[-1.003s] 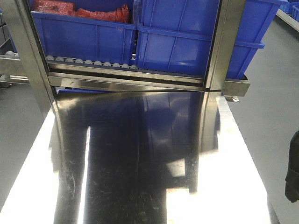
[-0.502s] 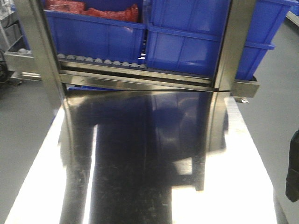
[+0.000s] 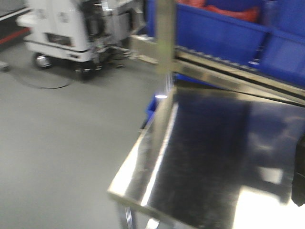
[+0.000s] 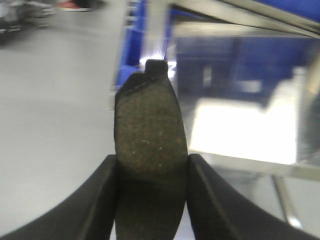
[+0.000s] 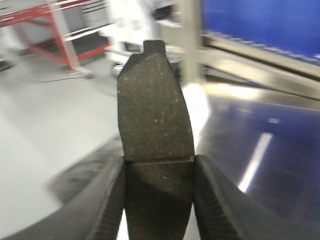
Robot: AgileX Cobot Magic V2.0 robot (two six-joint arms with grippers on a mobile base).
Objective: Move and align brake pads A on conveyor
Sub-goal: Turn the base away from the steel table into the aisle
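Brake pad A (image 4: 149, 120) sits pinched at its lower half between the fingers of the left gripper (image 4: 151, 167), tab end pointing away from the gripper, with grey floor (image 4: 55, 100) and the mirror-bright steel tabletop (image 4: 240, 125) behind it. A second brake pad (image 5: 155, 110) is clamped the same way in the right gripper (image 5: 159, 165), its groove level with the fingertips. The blurred front view shows blue bins (image 3: 214, 28) racked behind the table and a white wheeled machine (image 3: 62, 28) across the floor.
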